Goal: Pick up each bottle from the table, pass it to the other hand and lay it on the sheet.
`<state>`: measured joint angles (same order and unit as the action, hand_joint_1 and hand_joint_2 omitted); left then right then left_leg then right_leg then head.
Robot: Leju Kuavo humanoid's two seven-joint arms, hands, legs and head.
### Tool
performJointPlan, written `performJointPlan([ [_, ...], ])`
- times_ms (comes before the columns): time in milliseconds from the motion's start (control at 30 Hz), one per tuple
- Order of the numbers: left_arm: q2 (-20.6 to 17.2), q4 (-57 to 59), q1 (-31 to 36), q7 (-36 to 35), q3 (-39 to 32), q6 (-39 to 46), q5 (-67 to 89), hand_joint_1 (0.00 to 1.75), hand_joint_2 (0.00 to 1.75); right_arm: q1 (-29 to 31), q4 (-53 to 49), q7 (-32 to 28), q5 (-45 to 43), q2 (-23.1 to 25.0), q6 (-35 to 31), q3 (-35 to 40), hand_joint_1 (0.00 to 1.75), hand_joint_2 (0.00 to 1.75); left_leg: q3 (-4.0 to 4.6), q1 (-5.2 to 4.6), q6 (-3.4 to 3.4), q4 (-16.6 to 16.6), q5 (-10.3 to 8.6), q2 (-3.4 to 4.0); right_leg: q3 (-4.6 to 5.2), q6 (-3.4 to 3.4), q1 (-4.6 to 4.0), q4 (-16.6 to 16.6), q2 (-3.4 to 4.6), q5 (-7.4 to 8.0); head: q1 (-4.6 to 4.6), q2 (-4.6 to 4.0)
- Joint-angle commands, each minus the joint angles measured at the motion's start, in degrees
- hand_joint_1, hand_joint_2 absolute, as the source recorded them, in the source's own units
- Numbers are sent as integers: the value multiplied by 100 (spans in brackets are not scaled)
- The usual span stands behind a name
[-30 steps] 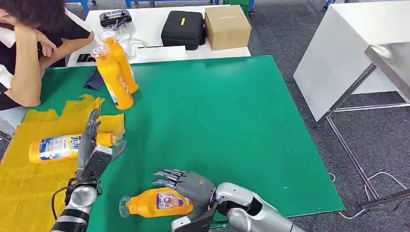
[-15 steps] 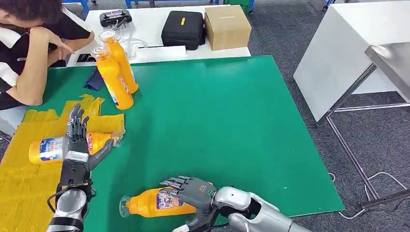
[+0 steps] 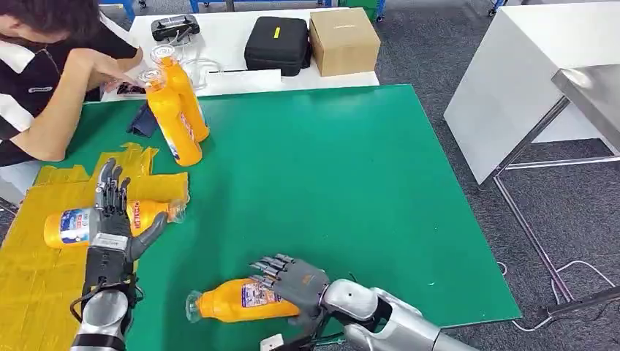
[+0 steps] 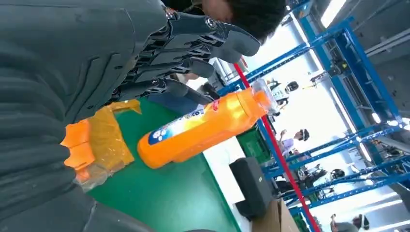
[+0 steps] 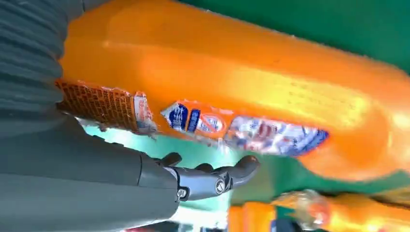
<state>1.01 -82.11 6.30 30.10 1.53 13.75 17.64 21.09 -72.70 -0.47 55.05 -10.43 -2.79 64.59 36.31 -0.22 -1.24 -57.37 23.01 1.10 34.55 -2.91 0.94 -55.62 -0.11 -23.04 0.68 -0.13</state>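
One orange bottle (image 3: 234, 301) lies on its side near the front edge of the green table (image 3: 329, 168). My right hand (image 3: 292, 281) lies over its base end with fingers spread; in the right wrist view the bottle (image 5: 241, 92) is against the palm and a finger (image 5: 212, 176) stands apart from it. A second bottle (image 3: 69, 225) lies on the yellow sheet (image 3: 36, 285). My left hand (image 3: 110, 216) is just in front of it, fingers up and apart, holding nothing. Two bottles (image 3: 172, 121) (image 3: 184, 88) stand upright at the back left; one such bottle (image 4: 208, 128) is seen past the left hand's fingers (image 4: 193, 43).
A person (image 3: 44, 80) leans on the table's far left corner, one arm reaching toward the back. A black case (image 3: 276, 44) and a cardboard box (image 3: 343, 40) sit on the white table behind. A white bench (image 3: 526, 73) stands to the right.
My left hand drew back from the bottle on the sheet and now stands with fingers up. My right hand settled on the front bottle, which shifted slightly. The person's arm moved.
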Motion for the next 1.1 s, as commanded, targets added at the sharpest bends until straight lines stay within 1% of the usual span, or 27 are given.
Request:
performJointPlan([
  [33, 148, -304, -234, -20, -336, -107, -97, 0, 175, 107, 515, 554, 971, 127, -236, -239, 0, 175, -33, 6, 8, 0, 16, 2, -30, 12, -5, 2, 10, -11, 0, 0],
  [67, 155, -345, -270, -21, -350, -111, -94, 0, 175, 111, 546, 608, 1081, 159, -229, -270, 0, 175, -43, 10, 11, -5, 23, -1, -41, 16, -9, 0, 9, -17, 0, 0],
  [100, 158, -363, -296, -25, -366, -109, -95, 0, 175, 129, 579, 638, 1164, 185, -227, -277, 0, 175, -23, 6, 8, 1, 11, 0, -21, 11, -5, 3, 7, -8, 0, 0],
  [167, 172, -421, -377, -41, -434, -133, -129, 0, 175, 141, 646, 708, 1323, 254, -251, -343, 0, 175, -42, 10, 13, -3, 21, 2, -37, 17, -9, 0, 12, -15, 0, 0],
  [200, 178, -456, -417, -44, -467, -143, -139, 0, 175, 135, 649, 729, 1389, 273, -266, -385, 0, 175, -25, 5, 8, 1, 11, 4, -20, 10, -4, 2, 11, -6, 0, 0],
  [267, 186, -516, -486, -48, -520, -179, -163, 0, 175, 121, 619, 807, 1519, 282, -285, -451, 0, 175, -38, 9, 11, -2, 18, 3, -33, 14, -8, 2, 12, -12, 0, 0],
  [333, 191, -541, -511, -49, -531, -189, -165, 0, 175, 108, 597, 811, 1528, 268, -284, -482, 0, 175, -48, 12, 14, -5, 26, 3, -43, 18, -10, -1, 14, -18, 0, 0],
  [433, 194, -543, -514, -49, -530, -188, -165, 0, 175, 107, 599, 811, 1527, 256, -284, -487, 0, 175, -33, 9, 9, -2, 17, -2, -30, 12, -7, 2, 6, -13, 0, 0],
  [533, 236, -625, -561, -86, -548, -233, -155, 0, 175, 50, 581, 936, 1695, 273, -280, -667, 0, 175, -49, 12, 12, -7, 27, -9, -47, 17, -10, -1, 3, -23, 0, 0],
  [567, 240, -641, -578, -97, -547, -247, -148, 0, 175, 48, 602, 929, 1691, 292, -274, -723, 0, 175, -25, 6, 7, 0, 12, -11, -25, 10, -5, 3, -3, -11, 0, 0],
  [667, 258, -677, -603, -123, -514, -286, -127, 0, 175, 58, 734, 1004, 1756, 371, -229, -879, 0, 175, -41, 9, 11, -4, 21, -4, -39, 15, -8, 0, 6, -16, 0, 0],
  [700, 263, -690, -608, -135, -489, -303, -120, 0, 175, 73, 815, 1019, 1760, 405, -202, -920, 0, 175, -21, 6, 7, 1, 9, -5, -20, 10, -5, 4, 2, -7, 0, 0],
  [800, 265, -696, -598, -162, -444, -337, -121, 0, 175, 124, 1067, 1029, 1744, 488, -138, -1000, 0, 175, -43, 12, 13, -6, 22, -10, -41, 18, -11, -1, 2, -18, 0, 0],
  [833, 262, -689, -590, -169, -427, -345, -120, 0, 175, 132, 1142, 1009, 1689, 523, -121, -1044, 0, 175, -25, 6, 8, 2, 9, -6, -22, 11, -5, 3, 1, -8, 0, 0],
  [900, 254, -663, -554, -182, -379, -380, -128, 0, 175, 190, 1357, 942, 1506, 608, -32, -1131, 0, 175, -46, 14, 14, -4, 21, -12, -46, 19, -13, 1, 0, -17, 0, 0],
  [933, 255, -654, -537, -185, -351, -385, -129, 0, 175, 232, 1464, 932, 1465, 638, -6, -1153, 0, 175, -24, 5, 7, 3, 8, -4, -21, 10, -5, 5, 2, -6, 0, 0],
  [967, 249, -636, -518, -191, -324, -391, -133, 0, 175, 267, 1582, 920, 1404, 675, 23, -1193, 37, 175, -34, 7, 10, 2, 12, -6, -31, 13, -7, 4, 3, -9, 0, 0],
  [1000, 247, -624, -499, -197, -291, -393, -134, 0, 175, 294, 1696, 891, 1303, 713, 47, -1256, 82, 175, -44, 11, 12, -2, 18, -6, -41, 17, -10, 2, 5, -14, 0, 0],
  [1033, 249, -619, -493, -198, -279, -389, -133, 0, 175, 312, 1745, 888, 1289, 723, 56, -1262, 154, 175, -25, 6, 6, 3, 6, -7, -22, 9, -5, 4, -1, -4, 0, 0],
  [1067, 249, -608, -488, -209, -259, -398, -140, 0, 175, 348, 1839, 885, 1298, 728, 67, -1255, 175, 175, -39, 10, 9, -1, 11, -14, -35, 14, -9, 3, -4, -10, 0, 0],
  [1100, 245, -604, -482, -217, -240, -399, -142, 0, 175, 382, 1956, 841, 1238, 742, 144, -1267, 175, 175, -26, 7, 7, 2, 4, -11, -23, 9, -6, 4, -6, -5, 0, 0],
])
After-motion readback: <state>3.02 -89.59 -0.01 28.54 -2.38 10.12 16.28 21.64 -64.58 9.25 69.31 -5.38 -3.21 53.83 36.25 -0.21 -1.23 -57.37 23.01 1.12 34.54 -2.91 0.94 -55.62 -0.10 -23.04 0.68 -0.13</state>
